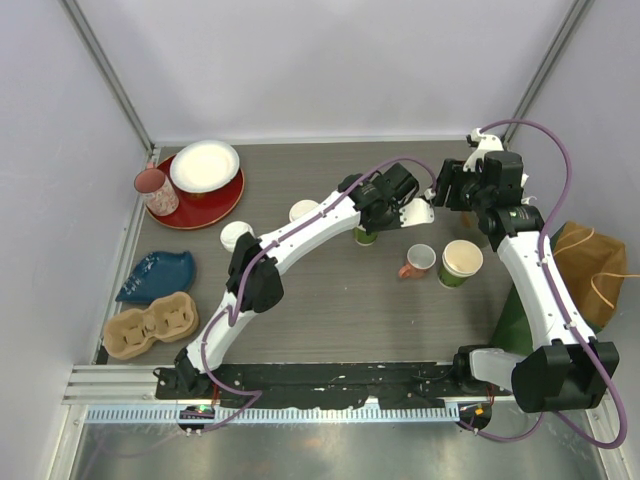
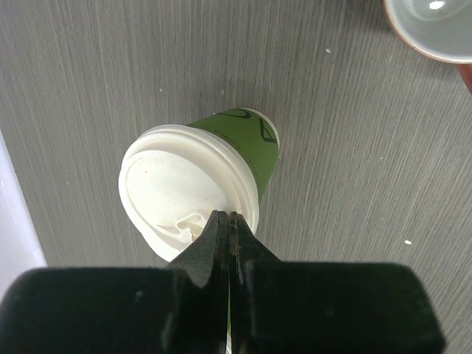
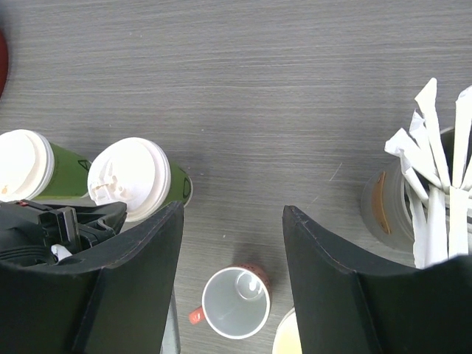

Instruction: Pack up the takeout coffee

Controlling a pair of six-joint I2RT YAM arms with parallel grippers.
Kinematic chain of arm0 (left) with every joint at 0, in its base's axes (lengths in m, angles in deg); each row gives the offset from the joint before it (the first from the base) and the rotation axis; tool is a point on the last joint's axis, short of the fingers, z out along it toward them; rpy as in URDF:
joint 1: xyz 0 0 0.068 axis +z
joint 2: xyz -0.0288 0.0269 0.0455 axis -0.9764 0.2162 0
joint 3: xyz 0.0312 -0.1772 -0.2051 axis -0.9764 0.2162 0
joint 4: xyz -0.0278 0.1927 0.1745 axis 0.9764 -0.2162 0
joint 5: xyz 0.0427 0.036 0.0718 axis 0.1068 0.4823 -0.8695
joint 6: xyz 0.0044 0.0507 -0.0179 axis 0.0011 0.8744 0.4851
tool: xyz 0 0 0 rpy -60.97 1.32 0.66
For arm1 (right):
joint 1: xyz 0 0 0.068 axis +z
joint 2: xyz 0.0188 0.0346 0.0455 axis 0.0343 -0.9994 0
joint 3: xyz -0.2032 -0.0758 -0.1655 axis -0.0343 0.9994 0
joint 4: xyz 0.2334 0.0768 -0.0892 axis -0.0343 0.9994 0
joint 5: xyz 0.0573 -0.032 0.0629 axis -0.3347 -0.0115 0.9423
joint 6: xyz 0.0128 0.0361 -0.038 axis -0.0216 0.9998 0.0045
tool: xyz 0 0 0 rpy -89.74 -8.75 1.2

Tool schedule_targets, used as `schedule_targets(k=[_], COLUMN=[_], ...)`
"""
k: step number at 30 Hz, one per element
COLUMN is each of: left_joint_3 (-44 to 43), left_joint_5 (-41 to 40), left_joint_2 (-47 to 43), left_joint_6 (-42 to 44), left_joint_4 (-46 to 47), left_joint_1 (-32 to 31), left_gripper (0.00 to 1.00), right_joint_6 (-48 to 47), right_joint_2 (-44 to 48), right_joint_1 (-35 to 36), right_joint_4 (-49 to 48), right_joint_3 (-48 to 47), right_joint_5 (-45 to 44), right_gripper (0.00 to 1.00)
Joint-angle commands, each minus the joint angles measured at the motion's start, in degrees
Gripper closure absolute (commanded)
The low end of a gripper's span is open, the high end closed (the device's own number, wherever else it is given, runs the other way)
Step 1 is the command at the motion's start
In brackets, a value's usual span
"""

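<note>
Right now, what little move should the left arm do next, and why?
Probably open the left gripper and lower it around the green paper cup with the white plastic lid: its jaws are shut over the lid's edge, seemingly gripping nothing.

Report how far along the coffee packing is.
Done: nothing packed yet; the cardboard carrier holds no cup. In hand: the left claw, shut, sits at the lid rim of one lidded cup; the right claw hangs open and empty. Left: that cup and the second lidded cup both need packing.
</note>
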Motion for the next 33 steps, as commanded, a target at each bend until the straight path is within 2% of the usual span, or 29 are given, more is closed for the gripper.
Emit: schedule_targets(k=[1,5,7,11,14,19,26,33], left_joint_3=[1.35,1.18,0.83,0.13,-0.93,-1.37,-2.60,-1.47], left_joint_5=[4.73,4.81,4.90,4.90,4.73,2.62,2.79,2.44], left_joint_2=[-1.54,-1.98,-2.07,-2.60,-3.21,-3.91,-6.02,-8.66], left_joint_6=[3.71,3.53,3.45,2.92,2.83,2.92,1.52,1.51], left_joint_4=[2.00,2.09,2.09,2.09,1.91,2.26,1.47,0.77], left_joint_1=[-4.76,-4.76,-4.76,-4.76,-4.76,-4.76,-4.76,-4.67], left_gripper=[1.00,1.00,0.95,0.79,0.73,0.69,0.58,0.54], right_joint_6=[0.45,0.36,0.36,0.36,0.53,0.45,0.71,1.06], right_joint_2=[1.39,1.30,1.12,1.21,1.12,0.86,0.42,0.33], right_joint_1=[1.19,1.19,1.19,1.19,1.28,1.28,1.19,1.19], right_joint_4=[-3.62,-3.44,-3.35,-3.35,-3.18,-3.09,-2.65,-0.81], right_joint_3=[-1.01,-1.01,-1.01,-1.10,-1.19,-1.36,-2.94,-6.90], right_joint_5=[2.34,2.43,2.52,2.61,2.78,3.05,3.23,3.75], right_gripper=[0.38,0.38,0.38,0.37,0.38,0.38,0.38,0.37])
